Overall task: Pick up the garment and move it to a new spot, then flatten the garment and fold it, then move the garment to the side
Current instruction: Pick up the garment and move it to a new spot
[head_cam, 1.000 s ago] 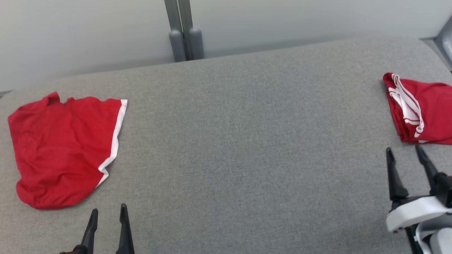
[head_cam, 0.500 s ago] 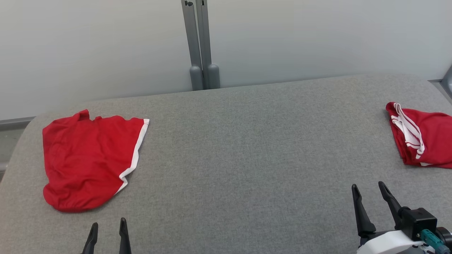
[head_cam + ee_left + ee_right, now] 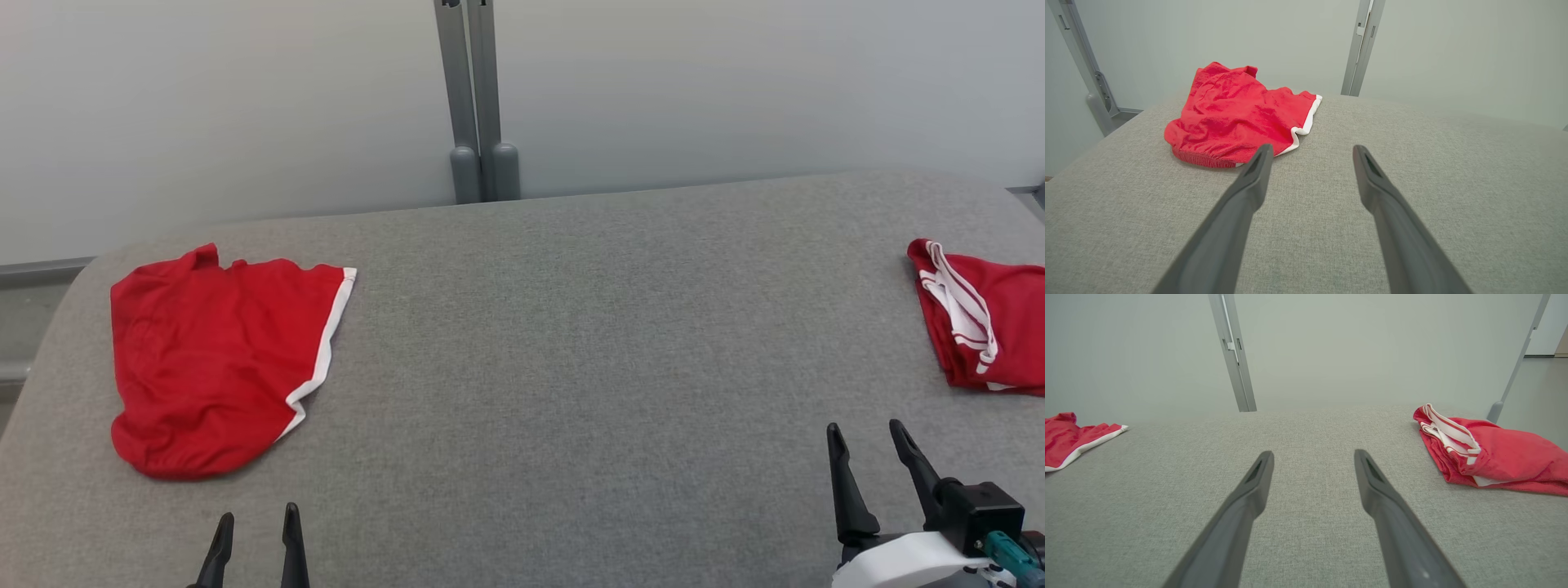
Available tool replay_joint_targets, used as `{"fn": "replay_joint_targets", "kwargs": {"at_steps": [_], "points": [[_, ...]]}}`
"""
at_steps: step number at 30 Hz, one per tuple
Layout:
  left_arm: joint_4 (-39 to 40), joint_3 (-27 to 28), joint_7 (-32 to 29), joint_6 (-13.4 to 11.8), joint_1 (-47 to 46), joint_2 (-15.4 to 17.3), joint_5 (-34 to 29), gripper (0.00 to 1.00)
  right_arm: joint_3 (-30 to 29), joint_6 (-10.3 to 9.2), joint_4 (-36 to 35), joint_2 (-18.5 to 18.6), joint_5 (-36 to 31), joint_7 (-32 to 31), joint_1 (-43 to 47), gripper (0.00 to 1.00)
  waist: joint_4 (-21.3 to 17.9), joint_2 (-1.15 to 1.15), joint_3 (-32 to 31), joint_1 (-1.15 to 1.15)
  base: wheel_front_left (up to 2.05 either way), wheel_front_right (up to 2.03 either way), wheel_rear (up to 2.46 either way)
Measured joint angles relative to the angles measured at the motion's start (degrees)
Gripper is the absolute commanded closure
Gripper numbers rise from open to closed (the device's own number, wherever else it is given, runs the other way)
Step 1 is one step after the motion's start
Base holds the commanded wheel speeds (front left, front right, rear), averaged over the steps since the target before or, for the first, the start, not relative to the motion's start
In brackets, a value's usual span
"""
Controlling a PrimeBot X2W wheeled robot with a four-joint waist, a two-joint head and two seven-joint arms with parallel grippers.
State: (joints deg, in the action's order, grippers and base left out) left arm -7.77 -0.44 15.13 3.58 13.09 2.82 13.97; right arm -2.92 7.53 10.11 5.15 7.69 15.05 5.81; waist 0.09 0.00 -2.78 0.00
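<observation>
Head view: crumpled red shorts with white trim (image 3: 216, 359) lie on left part of grey fabric tabletop (image 3: 571, 367), ahead and slightly left of my left gripper (image 3: 258, 513), not touching. Long axis runs away from me, gathered waistband (image 3: 1204, 157) at near end. Left gripper is nearer, fingers apart, empty; I judge it should take this piece. Right gripper (image 3: 864, 425) also spread, empty, near folded red garment with white stripes (image 3: 976, 327), which frame edge cuts off. Inner folds of shorts I cannot make out.
</observation>
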Motion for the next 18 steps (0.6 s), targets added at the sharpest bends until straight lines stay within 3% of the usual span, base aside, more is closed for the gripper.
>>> {"fn": "replay_joint_targets", "kwargs": {"at_steps": [8,18], "points": [[-0.2,0.0,0.0,0.2,-0.8,0.0,-0.5,0.0,0.1,-0.01,-0.1,-0.9,0.2,0.0,1.2,0.0,5.5,0.0,-0.2,0.0,0.0,0.0,0.0],[0.3,1.5,0.0,-0.1,0.5,0.0,-0.1,0.0,2.9,-0.01,0.4,-1.4,1.2,0.0,-0.1,0.0,16.9,0.0,-0.5,0.0,0.0,0.0,0.0]]}}
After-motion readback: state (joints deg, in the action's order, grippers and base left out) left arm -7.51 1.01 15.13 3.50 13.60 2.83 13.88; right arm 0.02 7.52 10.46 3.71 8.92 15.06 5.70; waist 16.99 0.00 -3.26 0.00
